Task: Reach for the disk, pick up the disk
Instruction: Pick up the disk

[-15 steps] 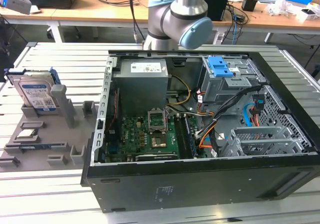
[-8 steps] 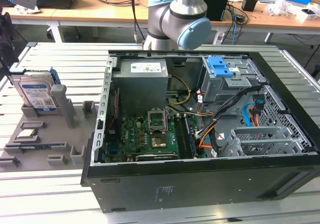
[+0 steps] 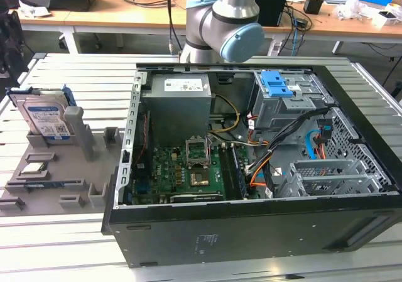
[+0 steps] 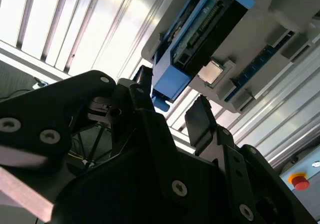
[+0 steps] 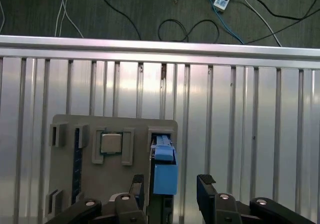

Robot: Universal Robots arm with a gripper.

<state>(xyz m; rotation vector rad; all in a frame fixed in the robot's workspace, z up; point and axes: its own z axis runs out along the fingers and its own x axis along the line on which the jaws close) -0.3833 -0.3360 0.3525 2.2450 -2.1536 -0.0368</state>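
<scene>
Black jaws apart, flanking the blue rail of the disk in the first wrist view, silver-grey drive standing on edge in a grey holder on the slatted bench, exterior view's left of the open computer case, white-and-blue barcode label, print unreadable.

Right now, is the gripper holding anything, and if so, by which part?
Nothing is held. The gripper is open, its fingers clear of the hard drive standing on edge in the grey fixture.
</scene>
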